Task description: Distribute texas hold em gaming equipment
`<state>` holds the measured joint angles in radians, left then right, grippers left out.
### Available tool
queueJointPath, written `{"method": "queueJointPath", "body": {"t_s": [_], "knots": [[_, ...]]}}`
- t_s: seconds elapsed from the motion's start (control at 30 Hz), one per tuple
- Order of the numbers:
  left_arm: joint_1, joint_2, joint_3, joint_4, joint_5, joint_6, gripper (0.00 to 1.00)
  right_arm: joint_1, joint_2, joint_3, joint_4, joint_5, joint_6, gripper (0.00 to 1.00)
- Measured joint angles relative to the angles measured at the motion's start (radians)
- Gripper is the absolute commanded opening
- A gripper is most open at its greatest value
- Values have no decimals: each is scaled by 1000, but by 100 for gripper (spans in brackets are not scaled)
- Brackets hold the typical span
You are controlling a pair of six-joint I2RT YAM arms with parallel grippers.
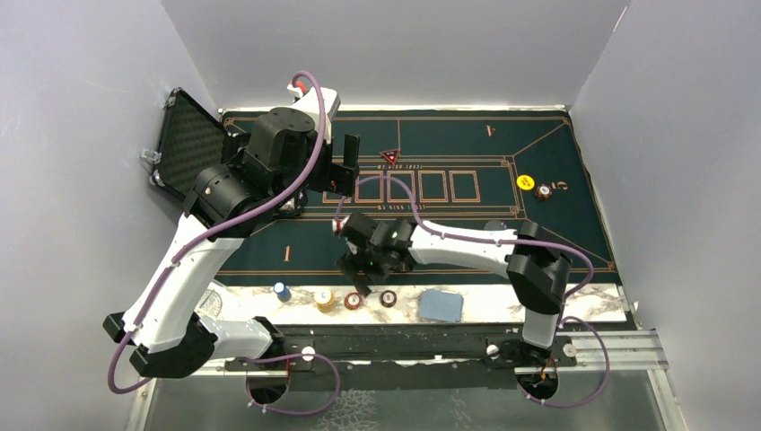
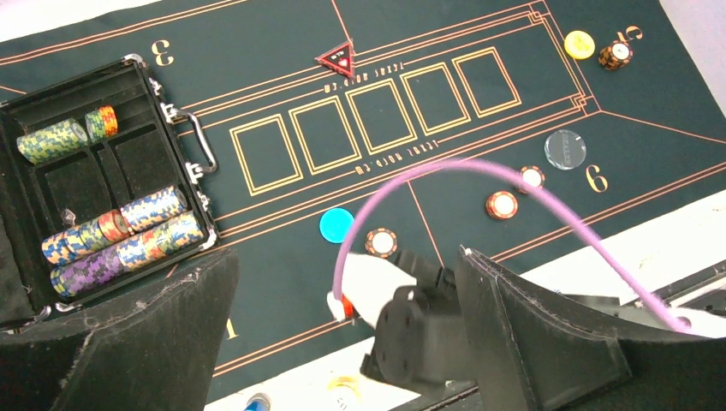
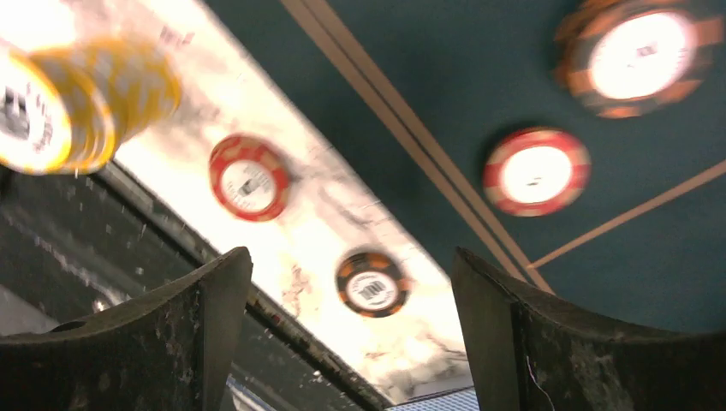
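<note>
the right fingers (image 3: 599,360) stand wide apart and empty, low over the spot where the green mat (image 3: 445,77) meets the marble counter (image 3: 325,223). the left fingers (image 2: 556,342) are spread just as wide and hold nothing. they hang high above the mat, near the open case (image 2: 26,128), which has rows of chips in it.

the equipment is partly spread out. on the counter strip lie a yellow stack (image 3: 68,103), a red chip (image 3: 248,177) and a dark chip (image 3: 371,284), with a blue card deck (image 1: 441,305) further right. on the mat, just past the orange border, sit a red-and-white chip (image 3: 536,171) and an orange-brown chip (image 3: 638,56). further out are a blue disc (image 2: 336,225), a clear disc (image 2: 565,148), a yellow disc (image 2: 580,44) and the red triangular marker (image 2: 336,60).

the step in hand looks like the right arm handing chips from the counter row out to the seats, and the empty fingers suggest a pick-up comes next. the dark chip lies nearest between them. the move calls for centring over it, dropping until both tips straddle its rim, then closing gently. a flat chip on a hard top offers little edge, so it could slip.
</note>
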<state>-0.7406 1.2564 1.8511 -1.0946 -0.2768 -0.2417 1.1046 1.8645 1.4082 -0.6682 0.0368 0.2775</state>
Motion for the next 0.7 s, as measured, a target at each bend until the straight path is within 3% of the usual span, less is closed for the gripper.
{"method": "queueJointPath", "body": {"t_s": [0.13,0.3,0.7], "knots": [[0,0,0,0,0,0,99,69,2,-70,44,-52,-14,88],[0,0,0,0,2,0,99,122,78,-35,80,-61,-16,86],[0,-1,0,0,3,0,99,164,180,60,97,1,-17,67]]}}
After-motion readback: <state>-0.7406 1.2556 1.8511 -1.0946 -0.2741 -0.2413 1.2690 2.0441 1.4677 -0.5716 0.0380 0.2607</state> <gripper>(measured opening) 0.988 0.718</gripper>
